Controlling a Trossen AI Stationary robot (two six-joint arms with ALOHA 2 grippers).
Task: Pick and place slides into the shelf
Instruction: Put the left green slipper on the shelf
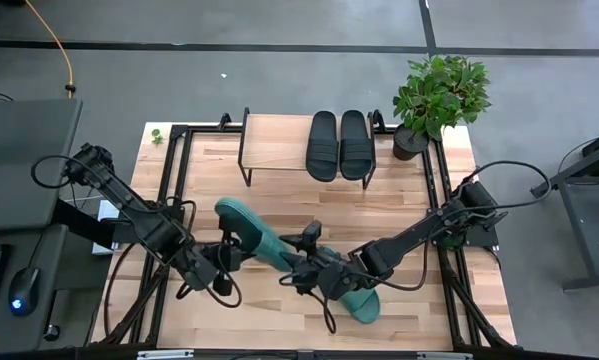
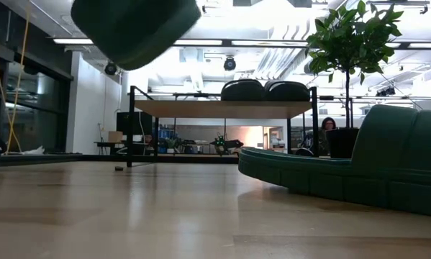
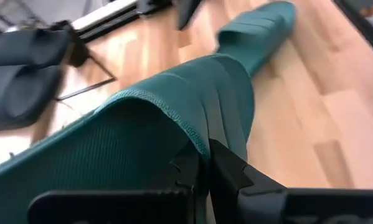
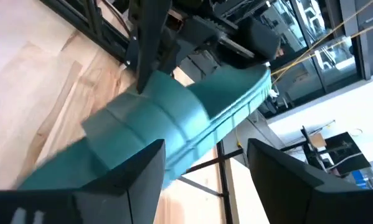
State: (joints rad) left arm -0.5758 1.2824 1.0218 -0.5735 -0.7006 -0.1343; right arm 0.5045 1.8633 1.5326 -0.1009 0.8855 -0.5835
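Left dark six-joint arm [image 1: 129,205]: extended from the left edge diagonally inward toward the middle front, elbow bent, cabling looped along the links. Left pincer [image 1: 227,252]: fingers [image 3: 226,171] pressed together, clamped on the edge of a teal green slide sandal [image 1: 251,232], which is raised clear of the surface in the low view.

Right dark six-joint arm [image 1: 429,228]: extended from the right edge diagonally inward, low and stretched out. Right pincer [image 1: 304,272]: fingers [image 4: 142,171] partly open, positioned just beside that raised sandal, gripping nothing.
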